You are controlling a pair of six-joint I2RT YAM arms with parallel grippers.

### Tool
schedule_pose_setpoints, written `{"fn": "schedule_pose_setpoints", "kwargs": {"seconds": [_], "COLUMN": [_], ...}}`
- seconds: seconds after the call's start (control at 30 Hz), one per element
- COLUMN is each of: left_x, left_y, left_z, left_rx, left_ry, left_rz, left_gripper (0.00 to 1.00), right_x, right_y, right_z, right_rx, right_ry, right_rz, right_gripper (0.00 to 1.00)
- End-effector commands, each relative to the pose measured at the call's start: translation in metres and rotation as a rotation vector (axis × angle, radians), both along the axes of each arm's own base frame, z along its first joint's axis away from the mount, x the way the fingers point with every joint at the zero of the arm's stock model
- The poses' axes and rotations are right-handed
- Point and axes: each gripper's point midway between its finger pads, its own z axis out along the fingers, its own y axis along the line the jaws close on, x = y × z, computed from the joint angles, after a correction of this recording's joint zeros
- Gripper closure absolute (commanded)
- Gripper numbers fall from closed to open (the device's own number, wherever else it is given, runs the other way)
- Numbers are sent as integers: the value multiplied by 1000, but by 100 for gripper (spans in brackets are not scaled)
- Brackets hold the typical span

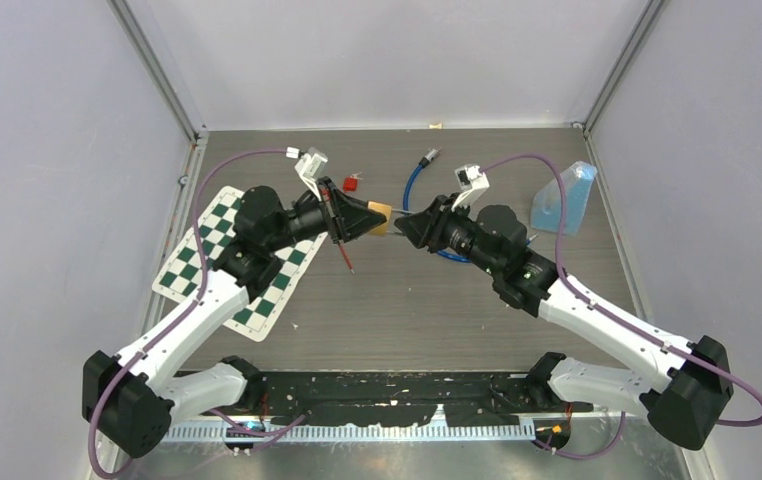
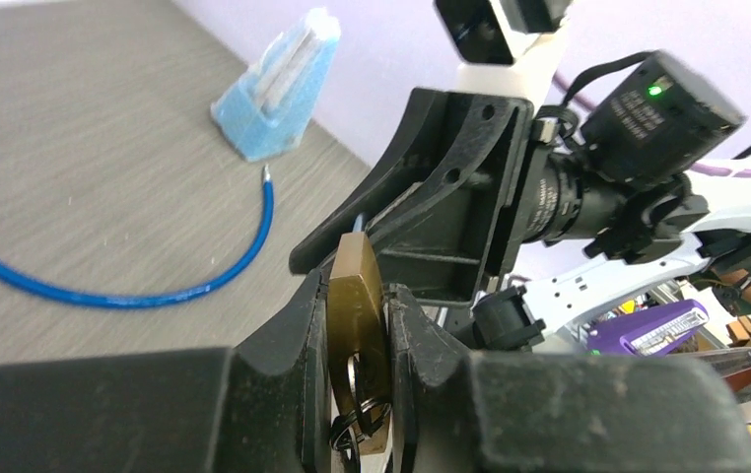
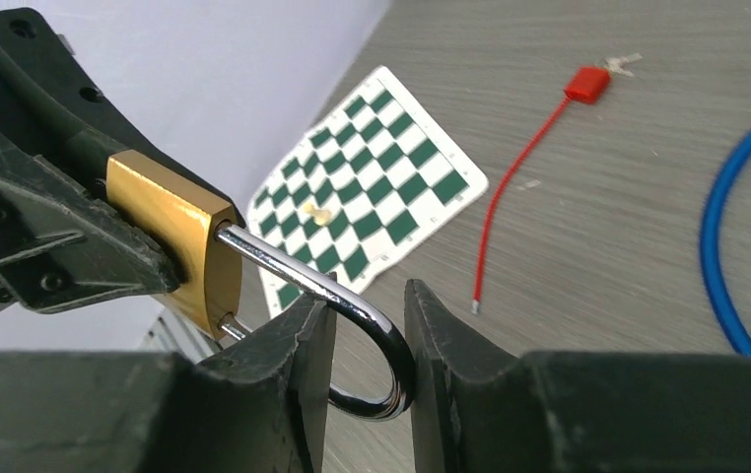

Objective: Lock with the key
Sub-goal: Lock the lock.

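a: entry: padlock (image 1: 381,216), brass body, steel shackle (image 3: 352,301). where?
b: off the desk (image 1: 407,320), in the air between the two arms. in the top view it is a little toward 12 o'clock of the desk's middle.
a: holders?
b: left hand (image 2: 357,291): closed on the brass body, pinching its flat faces. right hand (image 3: 369,298): one finger on each side of the shackle's bend, close against it. whether they squeeze it, cannot tell.
a: handling, as judged?
b: small but dense, rigid throughout, not fragile. the brass faces are smooth. the polished shackle is likely slippery, and a round bar can roll in a pinch. best hold: the flat body faces, which leaves the shackle and the keyhole end free.
a: key?
b: left wrist view only: a wire ring (image 2: 372,412) and a bit of silver at 6 o'clock of the body. probably the key seated there, not certain.
a: other differences between views?
b: the right wrist view alone shows the shackle's full loop and both legs at the body's edge. whether it is clicked home, cannot tell. it also shows a red cord (image 3: 510,187) lying on the desk. the top view alone places the rest: chequered mat (image 1: 237,262) at 9 o'clock, blue cable (image 1: 417,185) at 12, blue pouch (image 1: 564,198) at 2.
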Motion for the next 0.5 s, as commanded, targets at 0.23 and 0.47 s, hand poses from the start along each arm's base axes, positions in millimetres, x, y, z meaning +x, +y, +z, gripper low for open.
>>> {"fn": "schedule_pose_setpoints", "kwargs": {"seconds": [0.23,0.47], "left_x": [-104,-100], "left_y": [-48,-41], "left_z": [-31,-40], "left_rx": [41,112], "left_ry": [83,77], "left_rz": [-502,-440], "left_gripper": [100,100], "right_x": [-136,-120], "right_y": [42,37], "right_z": [190,182], "right_rx": [538,463], "right_ry": [-428,-412], "right_rz": [592,488], "right_gripper": [95,95]}}
